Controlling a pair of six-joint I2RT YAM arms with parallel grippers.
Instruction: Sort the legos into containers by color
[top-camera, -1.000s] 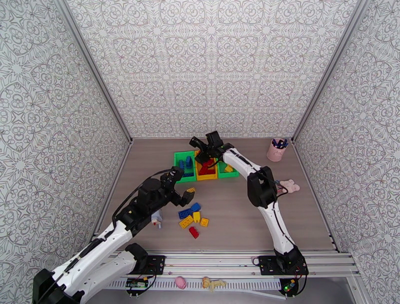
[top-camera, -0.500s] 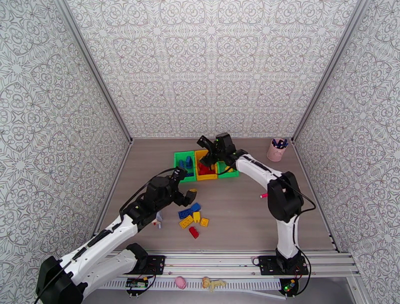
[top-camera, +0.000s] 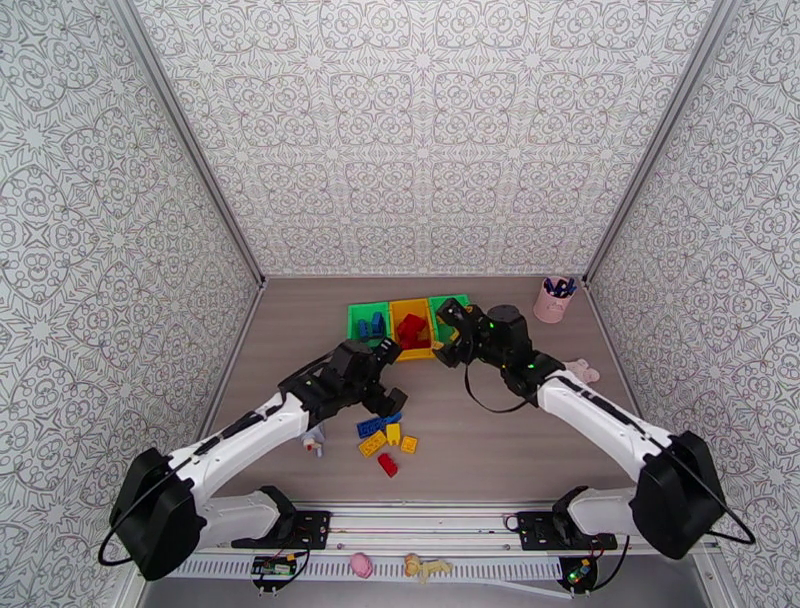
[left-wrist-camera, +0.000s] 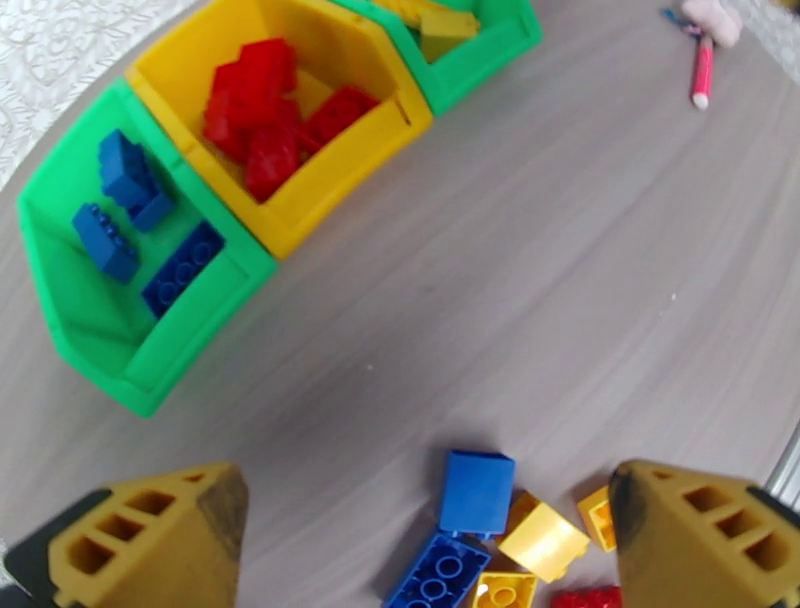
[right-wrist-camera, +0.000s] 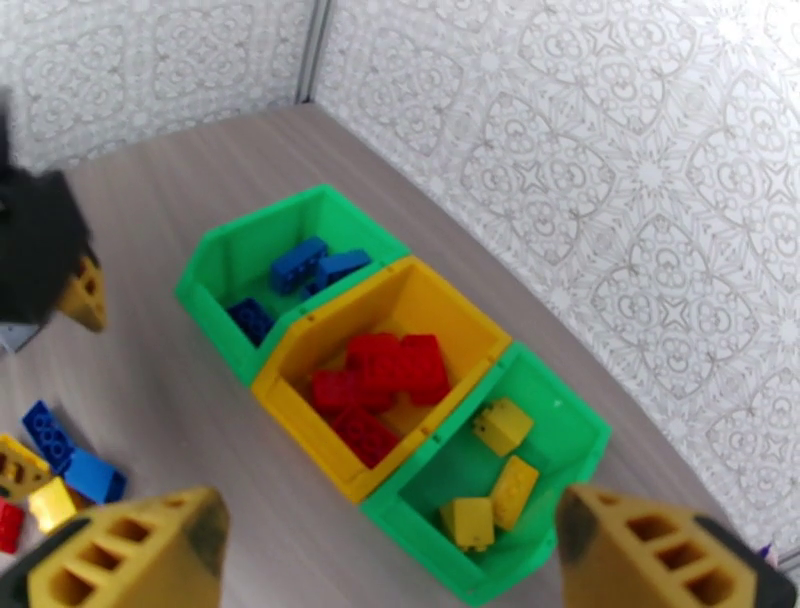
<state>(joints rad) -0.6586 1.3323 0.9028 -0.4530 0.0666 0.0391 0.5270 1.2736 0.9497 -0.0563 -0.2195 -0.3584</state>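
On my feed the loose legos (top-camera: 385, 438) lie in a small cluster of blue, yellow and red bricks on the table, nearer the arm bases than the containers (top-camera: 411, 302). The three joined bins sit towards the back of the surface. The left green bin (right-wrist-camera: 212, 325) holds blue bricks, the yellow middle bin (right-wrist-camera: 300, 430) holds red ones, and the right green bin (right-wrist-camera: 585, 430) holds yellow ones.

My left gripper (top-camera: 392, 372) hangs between the bins and the cluster, jaws spread wide with nothing in them. Its wrist camera looks down on a blue brick (left-wrist-camera: 476, 492) beneath the gap. My right gripper (top-camera: 450, 330) is at the right end of the bin row, also spread wide and holding nothing.

The table (top-camera: 480, 430) is grey-brown wood grain. A white-blue bottle (top-camera: 315, 438) lies left of the cluster, a pink toy figure (top-camera: 583, 373) lies to the right, and a marker (left-wrist-camera: 702, 75) is close to it. A pink pen cup (top-camera: 552, 300) stands in the far right corner. Grey-patterned walls (top-camera: 430, 130) enclose three sides, and a metal rail (top-camera: 450, 520) runs along the near edge.
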